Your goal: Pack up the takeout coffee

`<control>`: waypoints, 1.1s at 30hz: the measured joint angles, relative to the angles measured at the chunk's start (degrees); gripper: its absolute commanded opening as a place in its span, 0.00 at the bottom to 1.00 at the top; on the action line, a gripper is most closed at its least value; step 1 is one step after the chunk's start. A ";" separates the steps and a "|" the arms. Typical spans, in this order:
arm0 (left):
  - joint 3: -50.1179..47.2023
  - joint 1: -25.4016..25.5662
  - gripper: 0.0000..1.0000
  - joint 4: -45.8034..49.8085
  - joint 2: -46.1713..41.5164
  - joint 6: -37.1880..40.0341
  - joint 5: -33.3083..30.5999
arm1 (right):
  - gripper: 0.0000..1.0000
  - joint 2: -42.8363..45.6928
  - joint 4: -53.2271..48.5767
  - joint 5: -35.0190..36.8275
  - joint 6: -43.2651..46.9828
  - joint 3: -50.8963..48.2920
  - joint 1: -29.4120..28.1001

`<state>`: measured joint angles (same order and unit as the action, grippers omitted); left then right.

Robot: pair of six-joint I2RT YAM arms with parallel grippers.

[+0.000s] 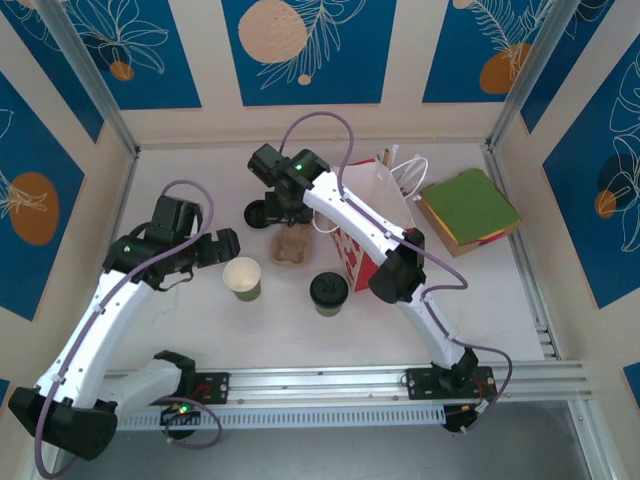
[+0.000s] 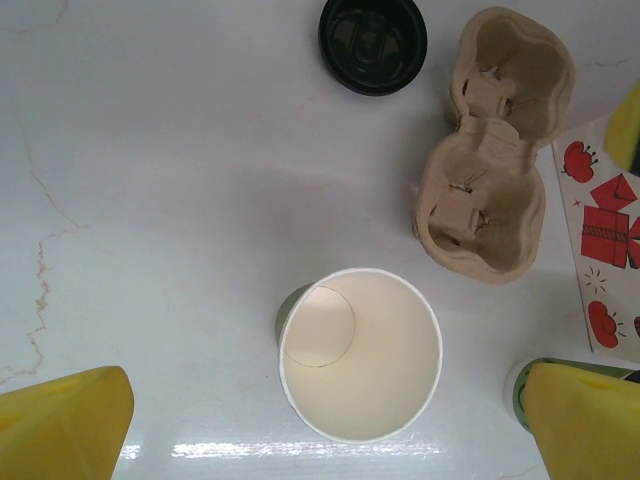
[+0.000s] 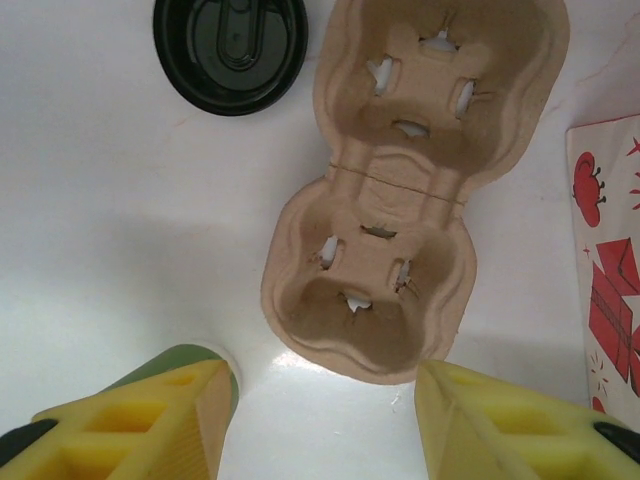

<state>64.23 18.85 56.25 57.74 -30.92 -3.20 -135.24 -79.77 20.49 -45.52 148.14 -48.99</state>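
Both claws are released: left claw (image 2: 322, 432) hangs over the lidless cream-lined green paper cup (image 2: 360, 355); right claw (image 3: 325, 425) over the brown pulp two-cup carrier (image 3: 400, 200); the black-lidded green takeout coffee (image 1: 328, 291) sits on the white surface (image 1: 250, 340) beside the red-and-white paper bag (image 1: 355, 255); the left could easily grab the wrong cup.

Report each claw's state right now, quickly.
Left claw: open, holding nothing.
Right claw: open, holding nothing.

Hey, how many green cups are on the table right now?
2. The lidless cup sits near-left of the carrier; the lidded cup stands in front of the bag. The bag might hide another.
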 measured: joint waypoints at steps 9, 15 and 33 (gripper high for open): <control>-0.33 0.00 1.00 0.00 -0.33 0.00 0.17 | 0.49 -2.25 0.11 -0.63 -1.75 -1.25 0.90; -0.98 0.00 1.00 0.00 -0.72 -0.02 0.17 | 0.48 -2.54 1.27 -1.88 -3.85 -3.89 2.05; -3.45 -0.07 1.00 -0.20 -2.03 -0.07 1.27 | 0.43 -6.43 5.22 -4.92 -9.20 -6.16 4.94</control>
<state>60.77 18.79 56.05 55.70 -30.98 -1.93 -141.67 -74.54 15.57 -54.72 141.97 -44.05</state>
